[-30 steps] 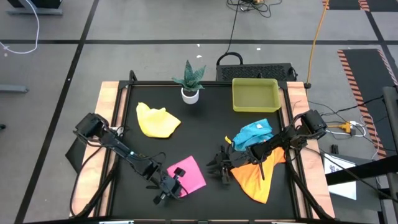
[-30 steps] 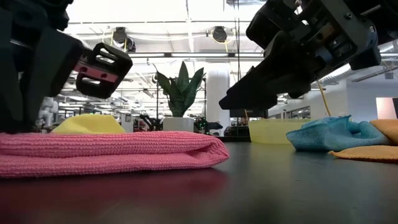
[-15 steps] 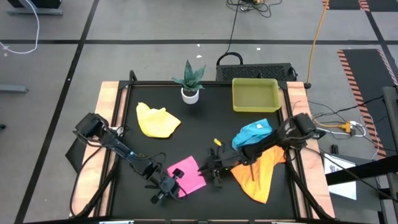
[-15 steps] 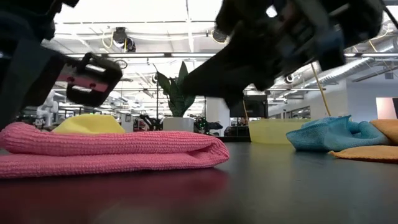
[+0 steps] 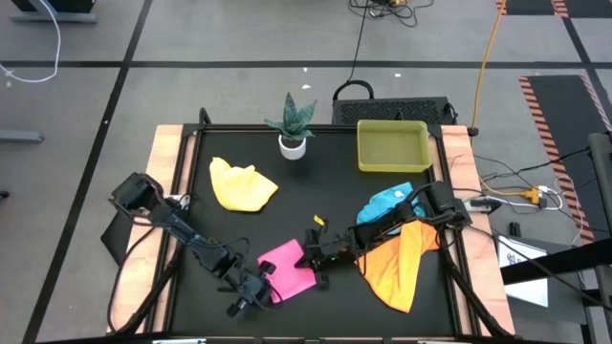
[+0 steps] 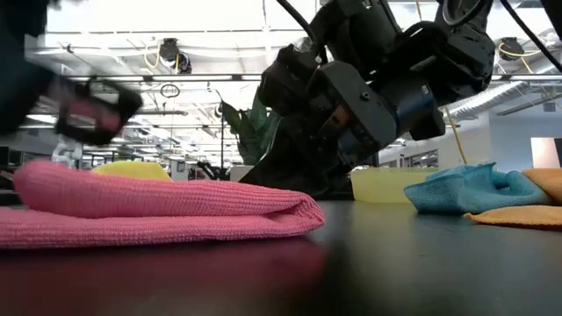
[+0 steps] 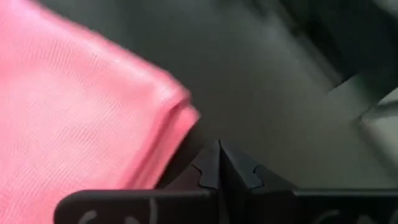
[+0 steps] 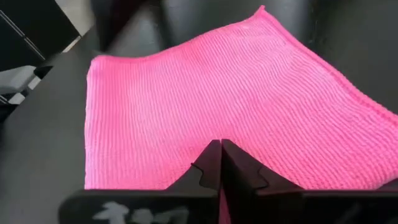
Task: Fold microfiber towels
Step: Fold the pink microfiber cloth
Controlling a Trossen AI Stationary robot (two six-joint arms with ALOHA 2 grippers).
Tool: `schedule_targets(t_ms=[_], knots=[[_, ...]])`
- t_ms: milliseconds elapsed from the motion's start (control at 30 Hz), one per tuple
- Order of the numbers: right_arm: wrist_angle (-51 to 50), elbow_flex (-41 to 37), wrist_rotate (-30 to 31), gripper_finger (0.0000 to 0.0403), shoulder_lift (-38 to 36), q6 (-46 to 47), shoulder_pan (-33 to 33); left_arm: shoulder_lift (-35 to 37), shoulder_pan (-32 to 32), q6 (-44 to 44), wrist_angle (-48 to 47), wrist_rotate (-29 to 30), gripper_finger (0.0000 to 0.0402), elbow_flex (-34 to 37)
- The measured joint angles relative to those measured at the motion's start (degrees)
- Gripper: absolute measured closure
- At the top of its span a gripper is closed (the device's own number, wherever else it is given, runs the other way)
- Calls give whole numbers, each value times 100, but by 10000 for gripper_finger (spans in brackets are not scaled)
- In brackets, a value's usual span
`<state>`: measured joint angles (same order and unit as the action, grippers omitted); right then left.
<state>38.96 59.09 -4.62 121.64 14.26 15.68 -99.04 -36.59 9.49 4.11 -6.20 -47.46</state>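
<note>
A pink towel (image 5: 289, 267) lies folded on the black table at the near middle; the low view shows its rounded fold end (image 6: 303, 211). My left gripper (image 5: 260, 282) is shut, its tips (image 7: 219, 146) beside the towel's corner (image 7: 183, 112) at the near-left side. My right gripper (image 5: 309, 259) is shut and reaches in from the right, its tips (image 8: 221, 143) over the towel's top face. A yellow towel (image 5: 242, 184) lies crumpled at the far left. A light blue towel (image 5: 390, 204) and an orange towel (image 5: 397, 269) lie at the right. My left gripper's shut fingers stand by the pink towel's folded edge (image 7: 168, 155); I cannot tell whether they touch it. My right gripper's shut fingers lie over the towel's top face (image 8: 186, 137), slanting down from the table's right. Whether the tips rest on the cloth cannot be told.
A yellow-green tray (image 5: 392, 162) stands at the far right. A small potted plant (image 5: 293, 129) stands at the far middle. The right arm passes over the blue and orange towels. Bare black table lies between the yellow and pink towels.
My right gripper has gone toward the table's left and down, from beside the orange towel to over the pink towel, and has shut on the way. The pink towel's left end has humped up a little.
</note>
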Motion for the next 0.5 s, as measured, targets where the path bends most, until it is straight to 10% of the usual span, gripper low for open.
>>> schedule_targets(t_ms=[500], knots=[[-89,0,5,402,-11,-59,3,25,512,393,191,844,396,225]])
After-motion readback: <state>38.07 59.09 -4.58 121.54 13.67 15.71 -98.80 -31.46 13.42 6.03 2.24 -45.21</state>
